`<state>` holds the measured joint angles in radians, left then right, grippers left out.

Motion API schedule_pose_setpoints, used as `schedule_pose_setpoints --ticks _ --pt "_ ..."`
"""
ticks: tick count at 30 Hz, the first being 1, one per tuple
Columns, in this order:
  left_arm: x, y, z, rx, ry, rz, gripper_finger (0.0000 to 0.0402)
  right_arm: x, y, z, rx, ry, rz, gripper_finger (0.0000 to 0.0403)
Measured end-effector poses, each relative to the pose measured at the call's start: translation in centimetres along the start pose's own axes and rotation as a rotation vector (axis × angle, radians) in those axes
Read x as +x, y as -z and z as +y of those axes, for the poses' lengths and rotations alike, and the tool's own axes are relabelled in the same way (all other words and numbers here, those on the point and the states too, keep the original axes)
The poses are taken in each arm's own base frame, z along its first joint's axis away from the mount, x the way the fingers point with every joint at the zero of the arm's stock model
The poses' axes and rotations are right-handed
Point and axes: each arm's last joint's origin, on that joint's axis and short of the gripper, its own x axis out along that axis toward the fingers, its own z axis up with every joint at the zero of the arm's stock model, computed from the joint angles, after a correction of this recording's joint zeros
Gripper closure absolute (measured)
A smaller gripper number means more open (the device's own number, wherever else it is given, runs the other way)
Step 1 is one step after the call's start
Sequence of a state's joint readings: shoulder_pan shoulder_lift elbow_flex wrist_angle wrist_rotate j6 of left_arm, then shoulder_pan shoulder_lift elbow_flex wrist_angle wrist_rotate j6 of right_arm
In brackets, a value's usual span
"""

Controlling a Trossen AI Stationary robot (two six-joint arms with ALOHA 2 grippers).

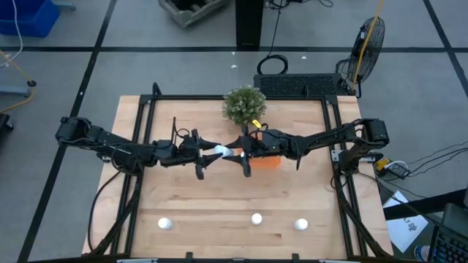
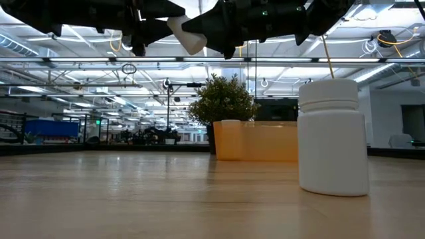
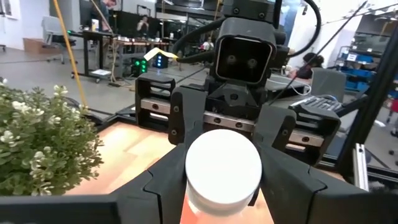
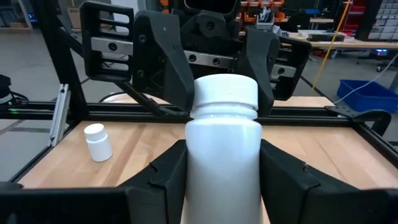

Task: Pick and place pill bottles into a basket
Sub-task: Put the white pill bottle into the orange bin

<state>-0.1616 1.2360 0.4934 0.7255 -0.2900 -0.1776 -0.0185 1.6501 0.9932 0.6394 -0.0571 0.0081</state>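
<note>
Blank white pill bottle (image 4: 221,155) — no label

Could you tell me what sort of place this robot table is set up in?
Probably a large open robotics lab or workshop: exposed ceiling light strips, rows of workbenches with people seated there, and a standing metal fan.

**Bright, even overhead light; close objects soft**

Ceiling strip lights (image 2: 80,66) glow white in the low view; the table (image 1: 219,204) is evenly lit with faint shadows; the nearest pill bottle (image 2: 332,136) looks slightly soft; both wrist views show wide-angle bending at the edges.
</note>
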Motion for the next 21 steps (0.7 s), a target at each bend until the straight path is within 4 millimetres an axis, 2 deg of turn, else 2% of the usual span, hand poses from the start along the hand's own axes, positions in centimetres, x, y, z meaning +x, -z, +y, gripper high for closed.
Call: schedule_pose_setpoints --ticks 5,10,13,17,21 --pt "0.01 0.27 0.1 -0.022 -0.029 0.022 0.0233 0.0 0.23 0.0 -0.05 0.004 0.024 0.025" --pt "-0.01 0.43 0.13 -0.037 -0.029 0.033 0.0236 -0.03 -0.03 0.02 -0.062 0.006 0.01 0.0189" --pt "-0.01 0.92 0.16 -0.049 -0.025 0.065 0.0236 -0.09 -0.51 -0.05 -0.064 0.013 -0.017 0.0167" --pt "-0.02 0.72 0.14 -0.064 -0.027 0.054 0.0236 -0.07 -0.2 -0.07 -0.08 0.014 0.01 0.0164" --pt "-0.01 0.65 0.22 -0.08 -0.033 0.047 0.0236 -0.17 -0.24 -0.03 -0.098 0.01 0.016 0.0184"
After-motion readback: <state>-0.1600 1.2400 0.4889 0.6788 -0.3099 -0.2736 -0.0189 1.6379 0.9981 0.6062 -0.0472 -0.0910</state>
